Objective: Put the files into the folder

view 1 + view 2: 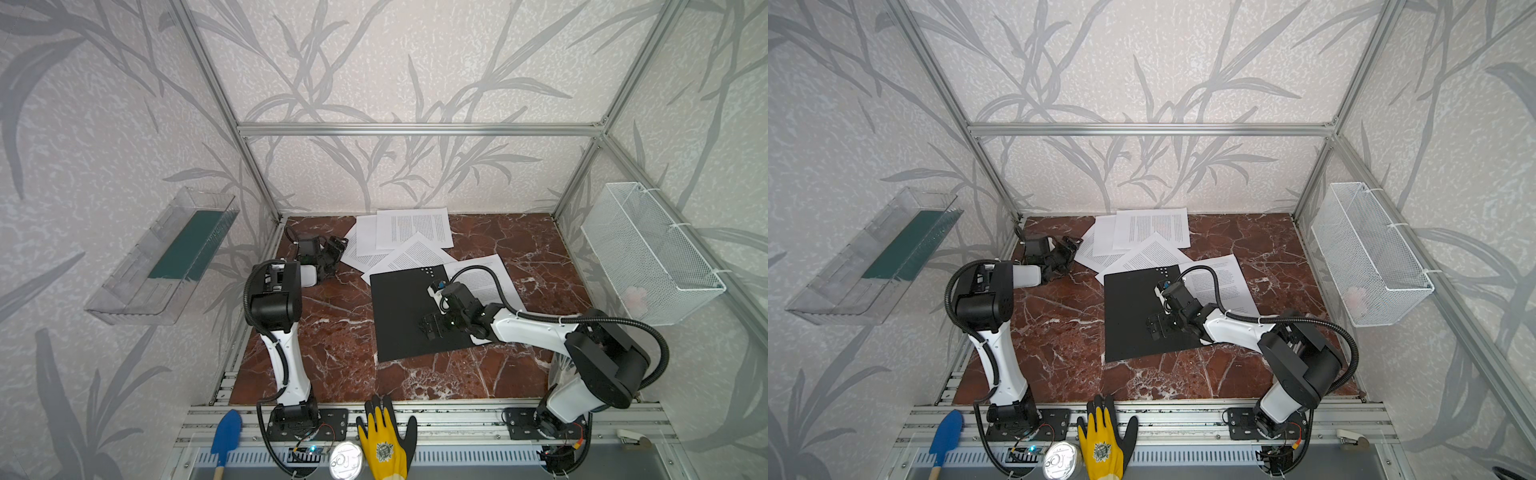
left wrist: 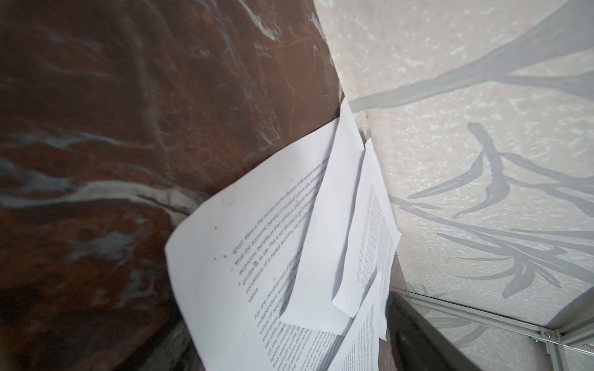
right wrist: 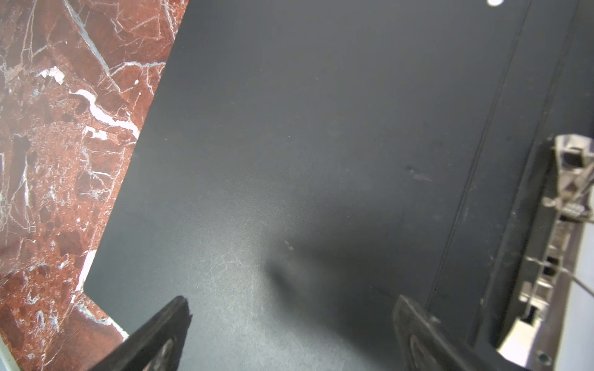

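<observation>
Red marble tabletop, both top views: five files fanned at rear; one folder overlaps two. Left gripper spread wide beside them. Left wrist view: four sheets visible. Right wrist view: right gripper spread wide above folder.

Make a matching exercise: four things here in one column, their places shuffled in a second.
1. thin matte black folder
2. white printed paper sheets
3. white wire-mesh basket
4. yellow and black work glove

A. hung on the right wall
B. across the front metal rail
C. flat on the red marble table, under the open right gripper
D. scattered toward the table's far edge

Pairs: 1-C, 2-D, 3-A, 4-B.
</observation>
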Motion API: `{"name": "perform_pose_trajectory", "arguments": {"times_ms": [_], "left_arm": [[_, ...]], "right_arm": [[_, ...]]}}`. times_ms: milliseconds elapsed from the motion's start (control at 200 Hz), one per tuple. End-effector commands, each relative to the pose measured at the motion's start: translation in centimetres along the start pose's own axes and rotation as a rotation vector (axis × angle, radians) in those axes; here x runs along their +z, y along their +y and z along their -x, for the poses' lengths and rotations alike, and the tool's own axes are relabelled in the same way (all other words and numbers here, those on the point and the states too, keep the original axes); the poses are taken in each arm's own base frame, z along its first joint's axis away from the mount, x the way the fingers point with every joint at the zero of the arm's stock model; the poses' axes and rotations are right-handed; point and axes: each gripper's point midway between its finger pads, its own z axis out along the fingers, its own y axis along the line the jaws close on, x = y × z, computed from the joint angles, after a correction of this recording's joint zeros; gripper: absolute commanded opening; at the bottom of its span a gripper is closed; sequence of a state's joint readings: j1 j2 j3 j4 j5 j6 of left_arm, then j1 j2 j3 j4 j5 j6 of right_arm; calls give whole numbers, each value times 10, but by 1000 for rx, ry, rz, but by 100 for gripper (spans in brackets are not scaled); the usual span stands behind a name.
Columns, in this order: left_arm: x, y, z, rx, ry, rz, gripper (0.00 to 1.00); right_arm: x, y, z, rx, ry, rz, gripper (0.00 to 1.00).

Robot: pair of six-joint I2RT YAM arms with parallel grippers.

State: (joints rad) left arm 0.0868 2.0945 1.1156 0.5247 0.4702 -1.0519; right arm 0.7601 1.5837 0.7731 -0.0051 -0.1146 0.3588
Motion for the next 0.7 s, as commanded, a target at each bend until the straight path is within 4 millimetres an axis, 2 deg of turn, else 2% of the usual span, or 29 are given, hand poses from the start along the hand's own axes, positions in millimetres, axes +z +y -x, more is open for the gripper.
{"name": "perform_pose_trajectory", "arguments": {"times_ms": [0, 115, 195, 275, 405, 515, 590, 695], "left_arm": [[6, 15, -17, -48, 16, -21, 86], [6, 12, -20, -48, 7, -53, 80], [6, 12, -18, -45, -13, -60, 70], [6, 11, -15, -37, -21, -64, 54], [12, 7, -12, -38, -19, -75, 19], [12, 3, -10, -45, -27, -96, 0], [9, -5, -10, -38, -26, -116, 0], [-10, -24, -6, -4, -49, -135, 0]], "right_arm": [[1, 6, 6, -1, 2, 17, 99], [1, 6, 7, 0, 0, 18, 99], [1, 7, 7, -2, -1, 18, 99], [-1, 8, 8, 0, -5, 24, 99], [-6, 12, 12, -5, -18, 40, 99], [-11, 10, 14, -15, -30, 24, 99], [-16, 9, 16, -20, -41, 15, 99], [-24, 7, 20, -26, -65, 3, 99]]}}
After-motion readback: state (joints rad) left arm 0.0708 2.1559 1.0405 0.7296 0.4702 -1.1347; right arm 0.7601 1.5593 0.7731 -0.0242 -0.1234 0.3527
